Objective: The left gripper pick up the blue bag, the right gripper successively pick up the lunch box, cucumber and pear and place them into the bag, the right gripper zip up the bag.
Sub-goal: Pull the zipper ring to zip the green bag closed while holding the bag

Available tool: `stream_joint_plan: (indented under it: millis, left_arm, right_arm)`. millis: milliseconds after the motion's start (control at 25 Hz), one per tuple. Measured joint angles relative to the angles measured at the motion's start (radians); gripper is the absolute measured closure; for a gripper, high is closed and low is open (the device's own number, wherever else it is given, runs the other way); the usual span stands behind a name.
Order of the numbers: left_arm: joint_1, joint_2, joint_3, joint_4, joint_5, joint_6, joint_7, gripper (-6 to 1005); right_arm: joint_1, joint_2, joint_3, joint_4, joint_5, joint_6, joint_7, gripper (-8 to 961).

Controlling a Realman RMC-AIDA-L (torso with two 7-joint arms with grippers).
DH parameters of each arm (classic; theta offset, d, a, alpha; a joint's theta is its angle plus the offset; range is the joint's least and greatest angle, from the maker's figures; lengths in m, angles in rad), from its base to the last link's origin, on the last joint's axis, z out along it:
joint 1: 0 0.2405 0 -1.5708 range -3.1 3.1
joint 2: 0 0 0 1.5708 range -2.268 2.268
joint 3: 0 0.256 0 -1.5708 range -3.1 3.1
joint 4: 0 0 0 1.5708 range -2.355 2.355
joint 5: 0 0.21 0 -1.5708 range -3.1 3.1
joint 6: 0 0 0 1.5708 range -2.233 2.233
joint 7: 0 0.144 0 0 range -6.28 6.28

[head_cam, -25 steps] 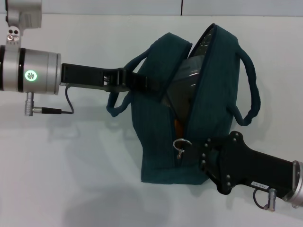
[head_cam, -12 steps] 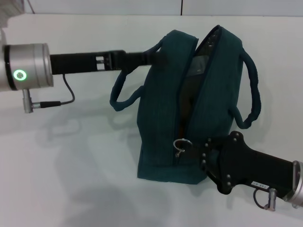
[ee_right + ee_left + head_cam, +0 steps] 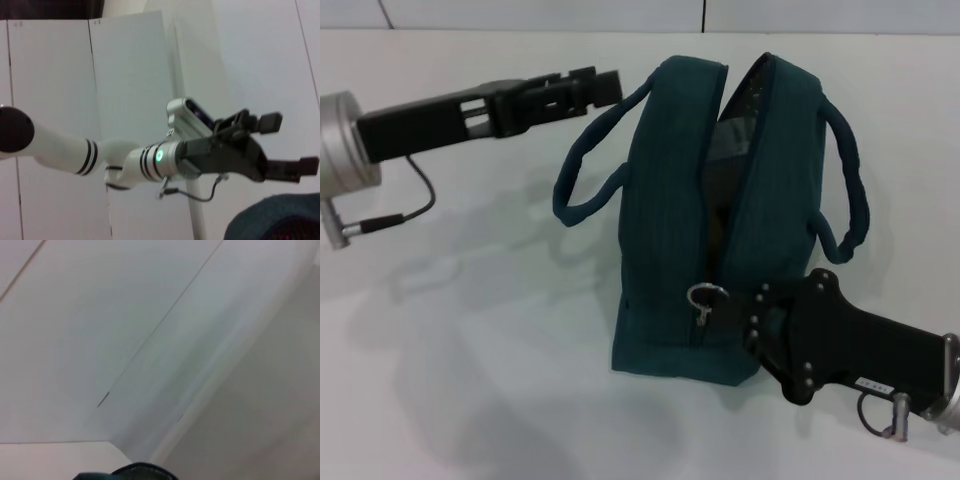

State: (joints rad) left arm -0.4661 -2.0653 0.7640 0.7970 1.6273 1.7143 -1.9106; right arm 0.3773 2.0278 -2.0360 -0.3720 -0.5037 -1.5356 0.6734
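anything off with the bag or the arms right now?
One thing: the blue bag stands on the table with its zipper gaping along the top, yet the left tool is open and off the bag, beside its handle. The right tool sits by the ring pull. No spills or damage.

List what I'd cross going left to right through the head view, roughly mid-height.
Left hand → the bag's left loop handle → blue bag → zipper ring pull → the bag's right loop handle → right arm's black wrist, with its hand hidden at the bag.
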Motion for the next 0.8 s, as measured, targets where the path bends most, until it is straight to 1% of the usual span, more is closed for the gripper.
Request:
stream_joint_plan:
  millis: [200,360,560,800]
  left_arm:
    - [0.045,-0.003,0.0,0.001,-0.025,0.033,0.074,107]
    - [0.09,-0.006,0.0,-0.005,-0.041,0.072,0.141,107]
    - [0.157,-0.011,0.005,-0.018,-0.034,0.087,0.245,107]
    - [0.218,-0.014,0.006,-0.105,-0.018,0.108,0.456,108]
  right_arm:
    - [0.0,0.0,0.008,-0.001,0.02,-0.017,-0.004,921]
    - [0.0,0.0,0.008,0.001,0.045,-0.03,-0.007,920]
    - [0.004,0.0,0.01,-0.001,0.073,-0.044,-0.012,919]
    - [0.019,0.0,0.015,-0.001,0.101,-0.056,-0.015,917]
